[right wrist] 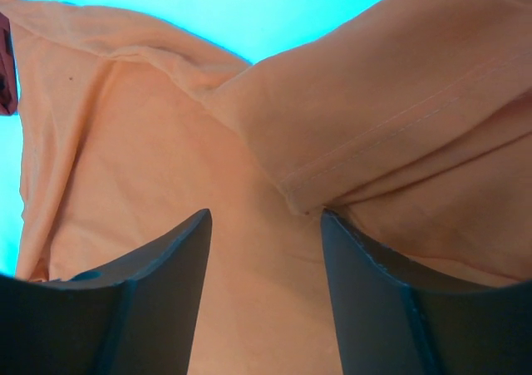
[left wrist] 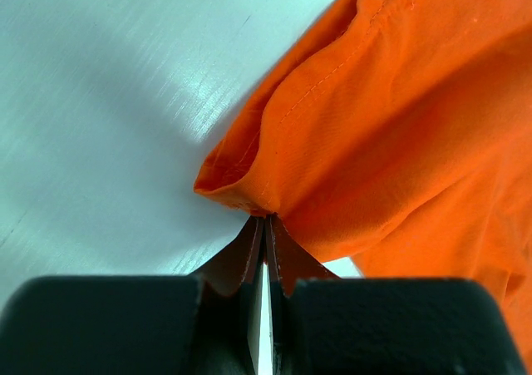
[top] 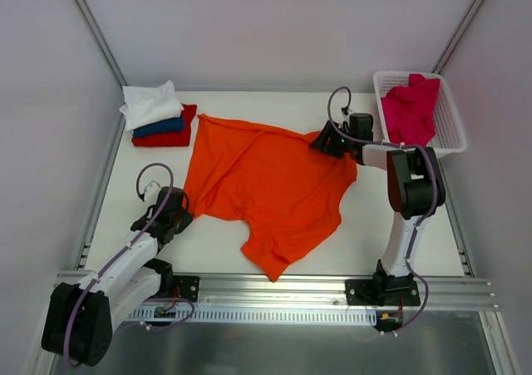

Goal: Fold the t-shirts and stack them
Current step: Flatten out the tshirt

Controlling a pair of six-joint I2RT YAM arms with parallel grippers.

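A large orange t-shirt (top: 266, 184) lies spread and rumpled across the middle of the table. At its near left edge my left gripper (top: 183, 215) is shut on the cloth. The left wrist view shows the closed fingertips (left wrist: 264, 219) pinching a hemmed corner of the orange t-shirt (left wrist: 391, 134). My right gripper (top: 318, 142) rests on the shirt's far right corner. In the right wrist view it (right wrist: 264, 217) stands open, with the orange cloth (right wrist: 150, 184) under and between the fingers and a folded hem (right wrist: 349, 155) at the right finger.
Folded white (top: 151, 102), dark blue (top: 160, 127) and red (top: 166, 139) t-shirts are stacked at the back left. A white lattice basket (top: 453, 134) at the back right holds a crumpled crimson-pink t-shirt (top: 409, 109). Bare table (top: 208, 246) shows near the front.
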